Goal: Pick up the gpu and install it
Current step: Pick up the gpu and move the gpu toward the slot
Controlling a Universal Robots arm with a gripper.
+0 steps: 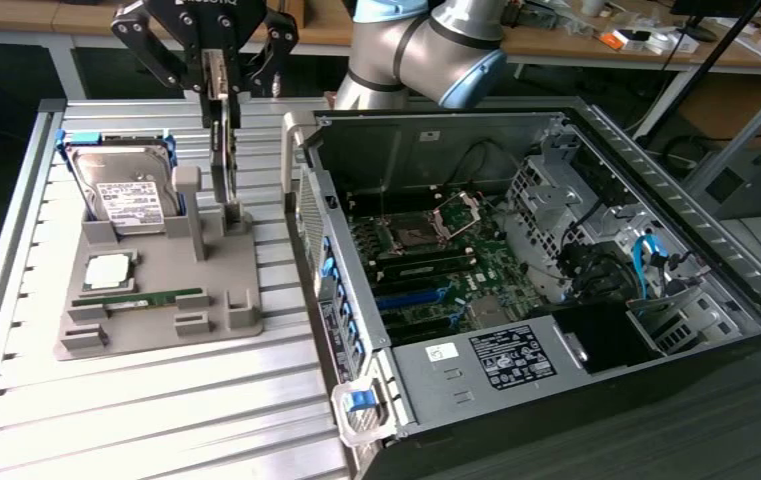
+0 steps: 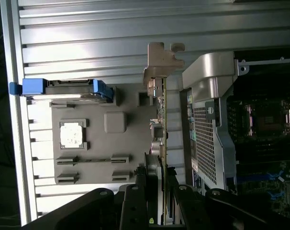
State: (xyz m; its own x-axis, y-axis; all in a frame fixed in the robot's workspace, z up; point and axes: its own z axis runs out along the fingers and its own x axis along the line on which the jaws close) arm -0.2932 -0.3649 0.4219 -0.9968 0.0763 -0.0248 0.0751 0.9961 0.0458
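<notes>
The gpu (image 1: pixel 225 160) stands on edge, a thin upright card at the back right corner of the grey holder (image 1: pixel 153 325). My gripper (image 1: pixel 221 92) comes down from above and is shut on the card's upper edge, one finger on each face. The card's lower end is level with the holder's slot posts; I cannot tell whether it still rests in them. In the wrist view the gpu (image 2: pixel 163 120) appears edge-on with its silver bracket (image 2: pixel 157 60) at the far end, and my gripper (image 2: pixel 160 179) clamps it near the camera.
The holder (image 2: pixel 126 143) also carries a hard drive (image 1: pixel 127 190) in a blue frame, a CPU (image 1: pixel 107 270) and a green memory stick (image 1: pixel 140 297). The open computer case (image 1: pixel 353 330) with its motherboard (image 1: pixel 434 265) lies on the exterior view's right, its side wall (image 2: pixel 207 139) close beside the card.
</notes>
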